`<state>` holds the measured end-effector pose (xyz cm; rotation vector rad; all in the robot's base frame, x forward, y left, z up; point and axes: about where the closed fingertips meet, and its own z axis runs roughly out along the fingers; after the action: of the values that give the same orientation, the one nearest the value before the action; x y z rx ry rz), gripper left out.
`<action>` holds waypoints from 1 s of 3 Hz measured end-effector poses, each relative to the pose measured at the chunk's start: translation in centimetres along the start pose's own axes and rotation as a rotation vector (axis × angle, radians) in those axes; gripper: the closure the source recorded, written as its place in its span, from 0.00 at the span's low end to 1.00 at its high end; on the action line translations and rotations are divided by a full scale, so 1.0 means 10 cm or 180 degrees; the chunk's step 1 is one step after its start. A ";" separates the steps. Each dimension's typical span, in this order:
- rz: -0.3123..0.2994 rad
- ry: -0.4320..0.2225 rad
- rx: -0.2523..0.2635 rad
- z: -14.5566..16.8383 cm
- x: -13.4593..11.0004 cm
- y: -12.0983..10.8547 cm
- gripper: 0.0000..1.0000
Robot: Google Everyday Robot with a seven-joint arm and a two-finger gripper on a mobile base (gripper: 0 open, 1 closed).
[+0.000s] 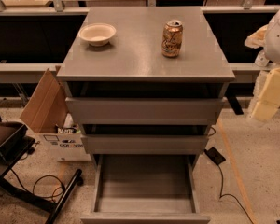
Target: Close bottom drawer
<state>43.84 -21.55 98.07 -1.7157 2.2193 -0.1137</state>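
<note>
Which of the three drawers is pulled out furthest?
The bottom drawer: pulled far out, its empty box exposed, while the middle drawer and top drawer sit almost shut. The gripper hangs at the right edge, touching none.

On the cabinet: bowl left, can right (the can nearer the front). Its bottom drawer juts forward, and my gripper hangs to its right.

Was dim and warm-toned, lit from overhead. Showed a pale sheen across the cabinet top, strongest in front and to the left of the can. Held deep shadow under the overhang and in the gaps between the drawer fronts. Darkened toward the back of the open bottom drawer. Caught the gripper at the right edge, pale and brightly lit.
</note>
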 end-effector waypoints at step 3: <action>-0.0087 -0.0226 -0.0025 0.79 0.19 0.39 0.00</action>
<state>42.23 -21.18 89.22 -1.7273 2.1486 -0.0499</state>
